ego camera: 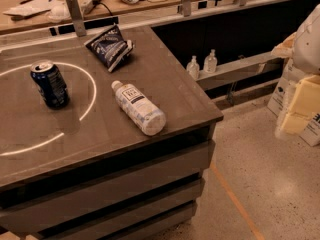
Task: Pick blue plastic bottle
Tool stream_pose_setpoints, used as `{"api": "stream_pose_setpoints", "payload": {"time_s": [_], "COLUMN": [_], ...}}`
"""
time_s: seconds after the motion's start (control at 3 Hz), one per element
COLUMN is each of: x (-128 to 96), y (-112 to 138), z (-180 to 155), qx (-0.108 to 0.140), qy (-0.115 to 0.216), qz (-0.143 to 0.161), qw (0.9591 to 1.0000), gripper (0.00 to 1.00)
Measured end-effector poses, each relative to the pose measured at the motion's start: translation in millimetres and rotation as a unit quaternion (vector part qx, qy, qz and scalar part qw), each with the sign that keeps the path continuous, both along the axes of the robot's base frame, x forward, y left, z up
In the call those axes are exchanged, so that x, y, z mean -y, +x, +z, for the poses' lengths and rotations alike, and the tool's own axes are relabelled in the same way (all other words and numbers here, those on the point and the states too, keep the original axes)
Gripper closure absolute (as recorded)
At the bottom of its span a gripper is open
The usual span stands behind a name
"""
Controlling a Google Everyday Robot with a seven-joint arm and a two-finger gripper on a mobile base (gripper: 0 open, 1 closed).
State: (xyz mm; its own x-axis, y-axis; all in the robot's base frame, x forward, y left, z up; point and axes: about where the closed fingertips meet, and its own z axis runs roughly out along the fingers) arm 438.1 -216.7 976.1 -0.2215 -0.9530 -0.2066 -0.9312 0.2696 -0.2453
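Note:
The blue plastic bottle [138, 107] lies on its side on the dark wooden table [170, 79], near the right front edge. It is clear and pale, with a white-and-blue label, and its white cap points to the back left. My gripper [298, 109] shows as a pale yellow shape at the right edge of the camera view, below the white arm [307, 39]. It hangs over the floor, well to the right of the bottle and off the table.
A dark blue soda can [49, 83] stands upright at the left, inside a white circle marked on the table. A dark blue crinkled snack bag [111, 46] lies at the back. Two small clear bottles [201, 64] stand on a low ledge behind the table. Boxes [280, 96] stand on the floor at the right.

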Motion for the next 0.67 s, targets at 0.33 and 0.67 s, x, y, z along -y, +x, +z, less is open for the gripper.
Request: {"api": "stream_pose_setpoints", "payload": {"time_s": [0.33,0.67], "x": [-3,-24], "y": [2,11], "z": [-1,-7], "qx": [0.001,0.003], "qy": [0.005,0.036], "qz": [-0.001,-0.004], "qw": [1.0000,0.9993], "gripper": [0.00,0.00]}}
